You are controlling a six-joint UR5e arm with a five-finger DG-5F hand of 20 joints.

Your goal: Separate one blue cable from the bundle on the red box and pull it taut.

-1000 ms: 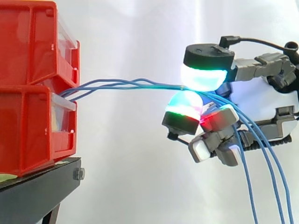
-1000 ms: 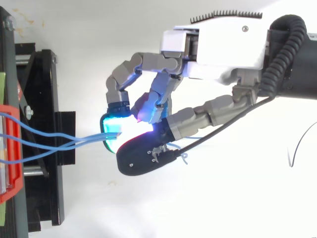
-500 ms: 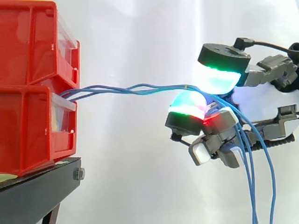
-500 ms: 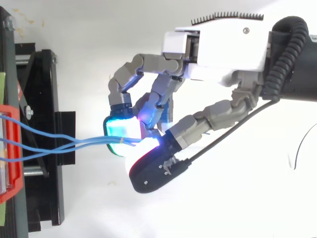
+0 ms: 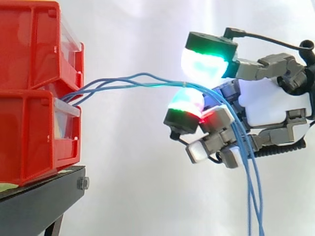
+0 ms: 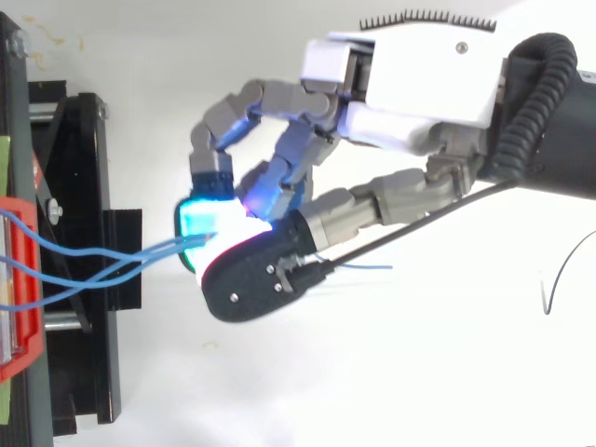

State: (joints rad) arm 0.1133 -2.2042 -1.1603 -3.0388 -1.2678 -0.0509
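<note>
Several thin blue cables (image 5: 129,80) come out of the gap between the two stacked red bins (image 5: 34,113) and run right in a loose, slightly arched bundle. They pass over a glowing finger pad (image 5: 186,103) and under the thumb pad (image 5: 204,64), then hang down in front of the curled fingers. My hand (image 5: 275,105) is to the right of the bins, fingers curled, with the bundle between thumb and finger. From above, the cables (image 6: 102,265) disappear under the thumb of the hand (image 6: 410,93). No single cable is apart from the others.
The red bins (image 6: 20,279) sit on a black stand (image 5: 39,196) at the left. A white curtain is behind. The cable tails hang down below the hand toward the bottom edge.
The hand has moved left toward the bins. The thumb is still over the finger pad. The cables arch up more slackly.
</note>
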